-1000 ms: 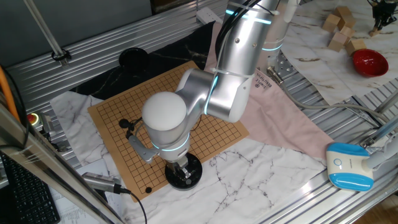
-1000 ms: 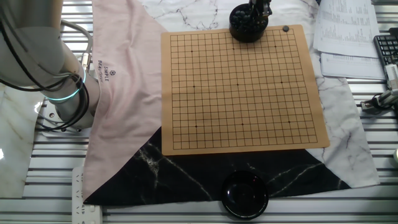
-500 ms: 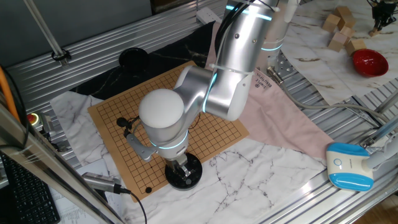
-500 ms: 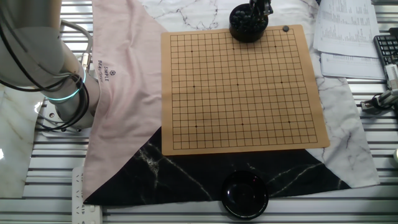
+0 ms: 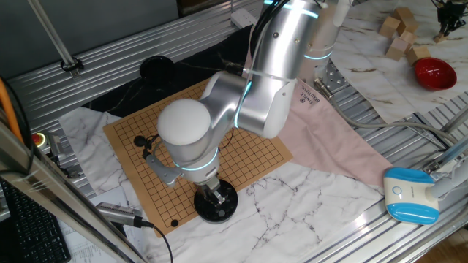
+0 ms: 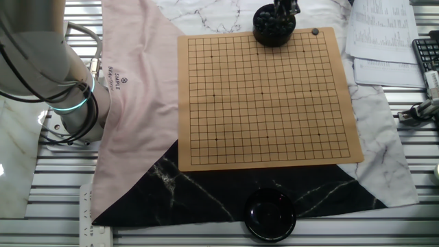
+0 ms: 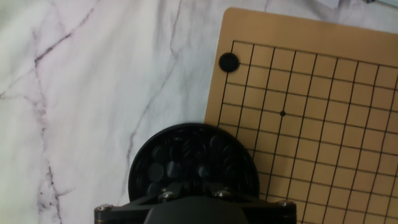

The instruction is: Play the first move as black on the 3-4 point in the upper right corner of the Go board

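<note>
1 stone [image 7: 229, 61] is already lying on the board [image 6: 267, 96], on the edge line one crossing in from the corner nearest the bowl [image 7: 193, 163], so it is not on the 3-4 point. The board is lying flat on marble-patterned cloth, and the bowl of black stones is sitting at its edge, overlapping the border beside that corner.

The gripper [image 5: 213, 196] is hanging over the bowl with its tip down among the stones in one fixed view. I cannot tell how the jaws are standing: in the hand view the fingers are hidden under the black hand housing, and in the other fixed view [image 6: 282, 8] only a dark tip is showing at the frame edge.

Risks, as judged from this state:
- Fingers are possibly catching 2 stones or none, since the stones are lying packed and overlapping in the bowl.
- Any sideways drag on lift-off is likely nudging the bowl, because it is perched partly on the board edge.
- The edge stone is offering a false reference; counting lines from it instead of from the board edge is likely to put the move on the wrong crossing.
- A smooth stone held by its rim may be slipping out in transit.
</note>
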Controlling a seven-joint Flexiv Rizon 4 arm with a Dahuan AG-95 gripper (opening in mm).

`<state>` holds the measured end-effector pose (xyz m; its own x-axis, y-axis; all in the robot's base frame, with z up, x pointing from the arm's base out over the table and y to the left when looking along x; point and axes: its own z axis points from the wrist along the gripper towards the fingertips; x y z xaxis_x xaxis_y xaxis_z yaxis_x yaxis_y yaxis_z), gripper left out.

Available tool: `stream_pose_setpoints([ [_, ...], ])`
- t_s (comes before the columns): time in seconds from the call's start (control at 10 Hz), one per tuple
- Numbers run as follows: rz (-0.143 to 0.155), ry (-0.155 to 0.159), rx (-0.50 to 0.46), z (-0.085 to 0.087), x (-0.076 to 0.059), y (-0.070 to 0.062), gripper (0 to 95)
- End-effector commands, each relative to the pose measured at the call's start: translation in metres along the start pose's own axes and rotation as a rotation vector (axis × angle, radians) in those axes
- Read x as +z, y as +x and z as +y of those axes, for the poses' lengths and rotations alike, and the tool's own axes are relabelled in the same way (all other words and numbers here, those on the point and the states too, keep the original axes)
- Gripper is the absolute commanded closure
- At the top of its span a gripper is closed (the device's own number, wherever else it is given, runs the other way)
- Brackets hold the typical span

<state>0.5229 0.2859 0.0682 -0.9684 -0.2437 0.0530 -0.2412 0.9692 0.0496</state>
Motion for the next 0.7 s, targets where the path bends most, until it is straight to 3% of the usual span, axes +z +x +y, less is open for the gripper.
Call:
stream_pose_setpoints([
  [0.1,0.002,0.001,0.018,0.0050,0.0000,0.0029,95.0],
  [0.3,0.000,0.005,0.027,0.0074,0.0014,0.0026,95.0],
  [0.4,0.000,0.003,0.025,0.0079,0.0019,0.0017,57.0],
  [0.7,-0.001,0.000,0.032,0.0074,0.0009,-0.0002,57.0],
])
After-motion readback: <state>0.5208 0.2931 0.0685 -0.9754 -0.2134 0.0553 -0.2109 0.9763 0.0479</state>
